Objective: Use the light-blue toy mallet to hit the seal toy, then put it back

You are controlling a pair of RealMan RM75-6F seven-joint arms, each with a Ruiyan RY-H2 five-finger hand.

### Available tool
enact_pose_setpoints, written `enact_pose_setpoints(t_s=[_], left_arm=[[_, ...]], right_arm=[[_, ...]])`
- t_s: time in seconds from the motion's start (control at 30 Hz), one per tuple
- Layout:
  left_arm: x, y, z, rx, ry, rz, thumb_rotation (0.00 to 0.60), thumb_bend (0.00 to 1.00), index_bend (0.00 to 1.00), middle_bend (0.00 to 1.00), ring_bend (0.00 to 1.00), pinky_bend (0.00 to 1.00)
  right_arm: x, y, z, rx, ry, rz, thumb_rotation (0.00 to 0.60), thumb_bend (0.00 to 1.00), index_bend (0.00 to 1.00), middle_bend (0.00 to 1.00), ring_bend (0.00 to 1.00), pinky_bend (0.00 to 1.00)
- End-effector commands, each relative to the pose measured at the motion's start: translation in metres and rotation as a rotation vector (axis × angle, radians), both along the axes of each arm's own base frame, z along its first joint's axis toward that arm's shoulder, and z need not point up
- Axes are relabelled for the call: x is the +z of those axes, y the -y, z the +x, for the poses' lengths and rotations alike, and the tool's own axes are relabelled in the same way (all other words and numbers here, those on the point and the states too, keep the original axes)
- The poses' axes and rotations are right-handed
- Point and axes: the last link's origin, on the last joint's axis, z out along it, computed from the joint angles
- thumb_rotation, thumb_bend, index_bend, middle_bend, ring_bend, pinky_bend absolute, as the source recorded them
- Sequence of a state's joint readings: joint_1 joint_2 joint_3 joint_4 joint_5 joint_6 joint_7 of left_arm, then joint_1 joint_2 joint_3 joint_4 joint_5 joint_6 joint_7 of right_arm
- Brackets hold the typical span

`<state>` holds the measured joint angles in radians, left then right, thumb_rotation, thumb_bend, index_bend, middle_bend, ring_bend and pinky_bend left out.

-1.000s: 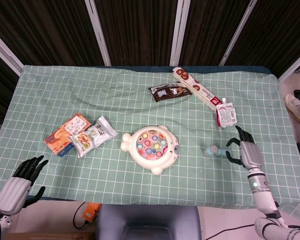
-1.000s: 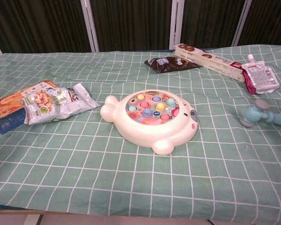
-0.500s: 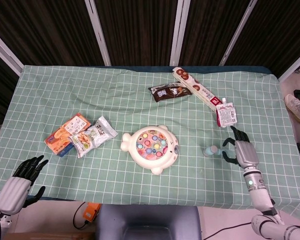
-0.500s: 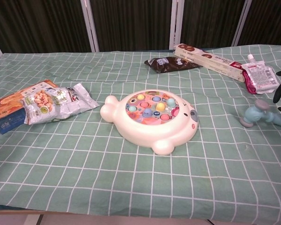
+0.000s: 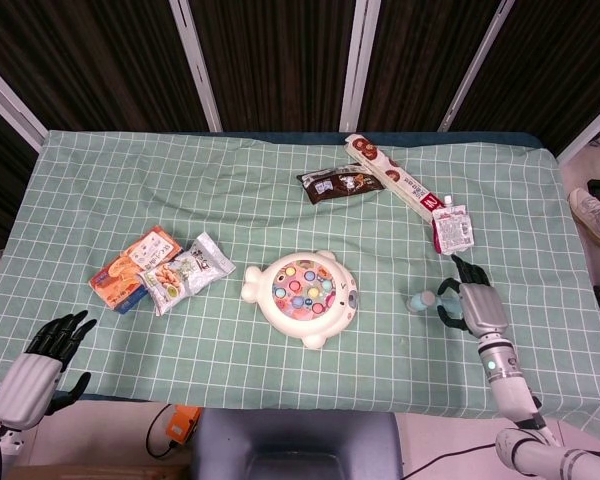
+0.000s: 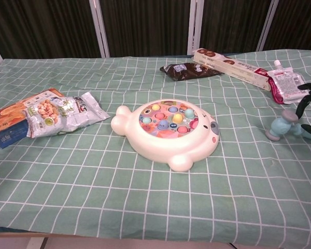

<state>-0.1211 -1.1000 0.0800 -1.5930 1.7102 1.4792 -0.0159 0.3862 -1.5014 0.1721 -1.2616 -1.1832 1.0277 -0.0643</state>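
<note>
The cream seal toy [image 5: 302,296] with coloured pegs lies mid-table, also in the chest view [image 6: 168,129]. The light-blue mallet [image 5: 420,300] lies to its right, head toward the seal, and shows again in the chest view [image 6: 281,126]. My right hand [image 5: 472,305] is at the mallet's handle. Its dark fingers [image 6: 304,101] curve over and under the handle and are not closed tight. Part of the handle is hidden by them. My left hand [image 5: 40,370] hangs off the front left table edge, fingers spread, holding nothing.
Snack packets [image 5: 160,268] lie at the left. A dark chocolate wrapper [image 5: 338,183], a long biscuit box [image 5: 392,180] and a red-white drink pouch [image 5: 451,228] lie at the back right, the pouch just beyond my right hand. A green checked cloth [image 5: 230,200] covers the table.
My right hand has slid left along the table to the mallet, and its fingers now reach around the handle. The mallet has not moved. The left hand has not moved.
</note>
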Motion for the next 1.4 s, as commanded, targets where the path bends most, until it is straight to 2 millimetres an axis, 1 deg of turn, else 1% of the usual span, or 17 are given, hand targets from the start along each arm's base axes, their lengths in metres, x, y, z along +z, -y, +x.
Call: enact_pose_setpoints(t_s=[0.03,0.27,0.5,0.83,1.4], left_arm=[[-0.001,0.000,0.000,0.000,-0.001,-0.002,0.600,0.40,0.00,0.00,0.00,0.11],[-0.001,-0.001,0.000,0.000,-0.001,-0.002,0.600,0.40,0.00,0.00,0.00,0.11],[0.000,0.000,0.001,-0.003,0.001,-0.002,0.600,0.40,0.00,0.00,0.00,0.11],[-0.001,0.000,0.001,-0.004,-0.002,-0.004,0.600,0.40,0.00,0.00,0.00,0.11],[-0.002,0.000,0.001,-0.006,-0.002,-0.005,0.600,0.39,0.00,0.00,0.00,0.11]], right_arm=[[-0.002,0.002,0.000,-0.003,0.000,0.003,0.600,0.54,0.56,0.10,0.00,0.00],[-0.005,0.002,0.004,0.006,0.006,0.012,0.600,0.54,0.56,0.10,0.00,0.00],[-0.006,0.002,0.002,-0.003,0.001,0.015,0.600,0.54,0.56,0.10,0.00,0.00],[-0.013,0.003,0.004,-0.006,0.018,0.027,0.600,0.54,0.56,0.10,0.00,0.00],[-0.016,0.005,0.003,-0.022,0.016,0.038,0.600,0.54,0.58,0.10,0.00,0.00]])
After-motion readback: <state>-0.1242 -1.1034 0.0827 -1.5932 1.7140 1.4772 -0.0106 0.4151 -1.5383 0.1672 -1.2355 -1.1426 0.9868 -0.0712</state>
